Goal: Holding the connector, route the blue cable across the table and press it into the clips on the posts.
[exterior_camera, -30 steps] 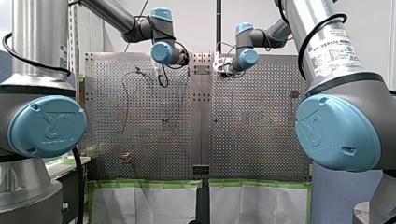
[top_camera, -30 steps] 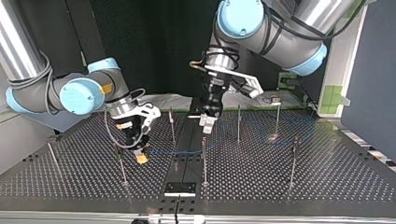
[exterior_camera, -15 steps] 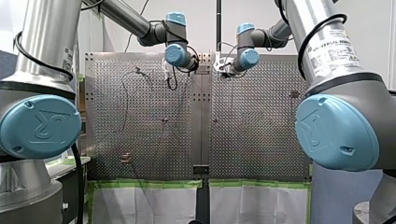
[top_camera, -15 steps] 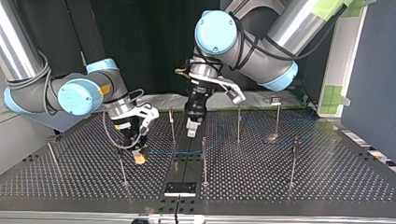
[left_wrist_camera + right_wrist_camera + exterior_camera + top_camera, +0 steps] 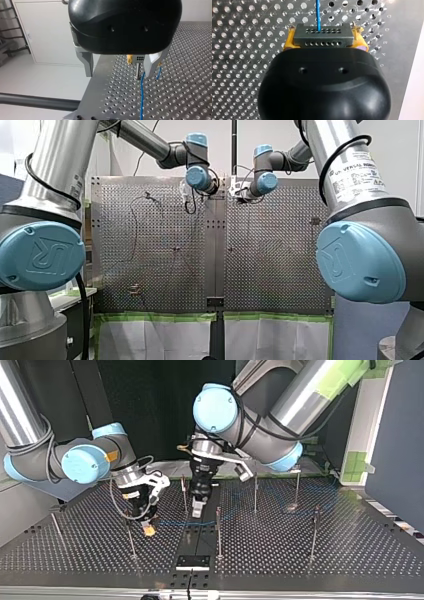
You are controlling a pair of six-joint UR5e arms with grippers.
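Over the table's (image 5: 180,95) central strip, my left gripper (image 5: 119,72) stood spread, a post (image 5: 137,71) ahead between its fingers (image 5: 86,62). My right gripper (image 5: 148,529) pinched the connector (image 5: 323,37); the blue cable (image 5: 141,100) possibly touched one left finger.

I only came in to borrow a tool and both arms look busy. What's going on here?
Two arms are working on a blue cable laid over the perforated table. My right claw is shut on the connector at the cable's end, low over the table. My left claw hangs open above the cable, holding nothing, with a post just ahead of it. Whether the cable sits in any clip does not show.
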